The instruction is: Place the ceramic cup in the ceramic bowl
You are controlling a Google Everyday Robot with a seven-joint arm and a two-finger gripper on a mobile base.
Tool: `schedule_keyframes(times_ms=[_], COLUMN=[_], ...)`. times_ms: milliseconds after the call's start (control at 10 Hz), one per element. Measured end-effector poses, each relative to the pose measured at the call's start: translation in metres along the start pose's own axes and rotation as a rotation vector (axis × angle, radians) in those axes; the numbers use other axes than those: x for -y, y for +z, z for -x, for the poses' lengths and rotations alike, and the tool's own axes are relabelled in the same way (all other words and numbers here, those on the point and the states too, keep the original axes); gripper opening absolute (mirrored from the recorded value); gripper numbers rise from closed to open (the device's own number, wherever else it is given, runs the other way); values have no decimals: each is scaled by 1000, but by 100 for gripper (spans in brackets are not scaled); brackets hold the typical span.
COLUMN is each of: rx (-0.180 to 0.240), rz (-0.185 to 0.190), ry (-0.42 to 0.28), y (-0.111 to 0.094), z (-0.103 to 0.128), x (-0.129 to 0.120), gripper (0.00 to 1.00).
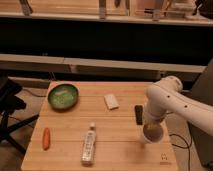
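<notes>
The ceramic cup (pixel 153 135), small, white and round, is at the right front of the wooden table (pixel 120 150). My gripper (pixel 150 127) comes down onto it from above and is shut on it, holding it well above the tabletop with a shadow under it. The arm's white elbow (pixel 167 92) stands above and to the right. The ceramic bowl (pixel 63 96), green with a darker rim, sits at the table's far left corner, well away from the gripper.
A white plastic bottle (pixel 88 145) lies at the front middle. A small white packet (pixel 111 101) lies between bowl and gripper. An orange carrot-like item (pixel 46 138) lies front left. Dark equipment (pixel 10 105) stands off the table's left edge.
</notes>
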Motion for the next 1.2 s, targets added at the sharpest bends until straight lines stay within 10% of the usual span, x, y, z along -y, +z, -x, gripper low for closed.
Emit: schedule_keyframes(times_ms=[1200], rx=[-75], rz=[7], ry=[-8], y=[-31], z=[-11], x=[24], gripper=[0])
